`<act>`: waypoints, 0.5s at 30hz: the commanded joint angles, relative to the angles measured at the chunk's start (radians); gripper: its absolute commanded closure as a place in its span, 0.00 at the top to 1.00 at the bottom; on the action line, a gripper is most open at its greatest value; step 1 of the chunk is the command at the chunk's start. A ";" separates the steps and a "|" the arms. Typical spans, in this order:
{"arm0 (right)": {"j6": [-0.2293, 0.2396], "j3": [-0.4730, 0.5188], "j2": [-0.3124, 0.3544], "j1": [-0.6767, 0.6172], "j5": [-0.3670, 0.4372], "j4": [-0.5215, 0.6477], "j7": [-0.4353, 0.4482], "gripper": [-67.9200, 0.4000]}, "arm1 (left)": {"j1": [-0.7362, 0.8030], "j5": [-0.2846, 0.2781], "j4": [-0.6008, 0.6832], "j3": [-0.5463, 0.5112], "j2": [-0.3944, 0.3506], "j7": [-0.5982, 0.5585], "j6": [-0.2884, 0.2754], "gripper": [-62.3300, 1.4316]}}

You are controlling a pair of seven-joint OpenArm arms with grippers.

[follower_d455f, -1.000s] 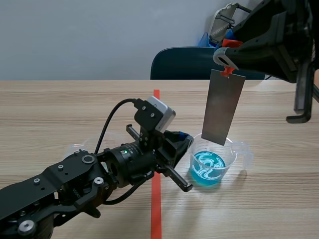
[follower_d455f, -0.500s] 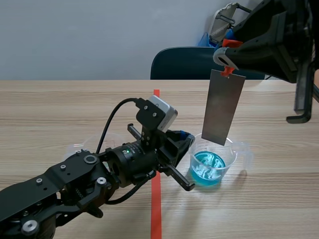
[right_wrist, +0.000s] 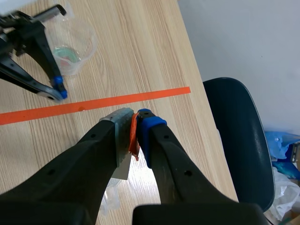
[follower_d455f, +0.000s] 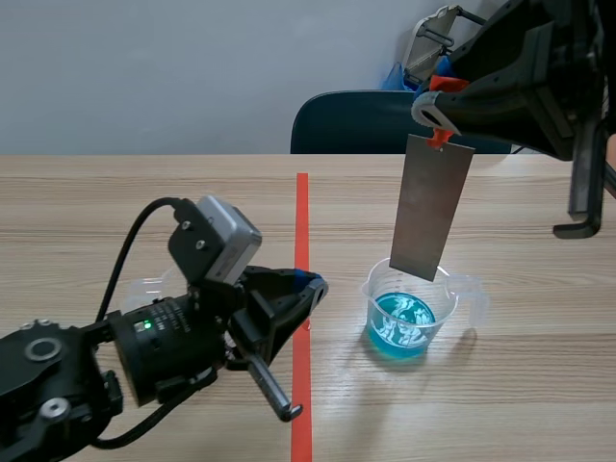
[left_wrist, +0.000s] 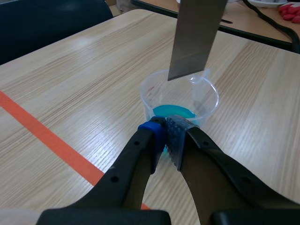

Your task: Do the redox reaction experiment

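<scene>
The metal plate [follower_d455f: 430,207] is hanging beneath the right gripper [follower_d455f: 438,111], which is clamping its orange-red tab [follower_d455f: 440,138]. The plate is not yet dipping into the beaker [follower_d455f: 414,313] of blue solution [follower_d455f: 400,325], so immersion seemingly remains. The left gripper [left_wrist: 165,136], closed and empty, is pointing at the beaker just ahead.

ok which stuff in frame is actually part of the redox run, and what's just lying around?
In the job:
metal strip, held by the right gripper over the cup
cup of blue liquid
left gripper, shut on nothing, near that cup
second clear cup, beside the left gripper

Lying about:
dark chair
</scene>
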 commanded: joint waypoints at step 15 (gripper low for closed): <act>-0.006 0.015 0.005 0.011 0.000 0.008 0.010 0.01 | 0.208 -0.006 0.177 -0.031 -0.177 -0.098 0.022 0.07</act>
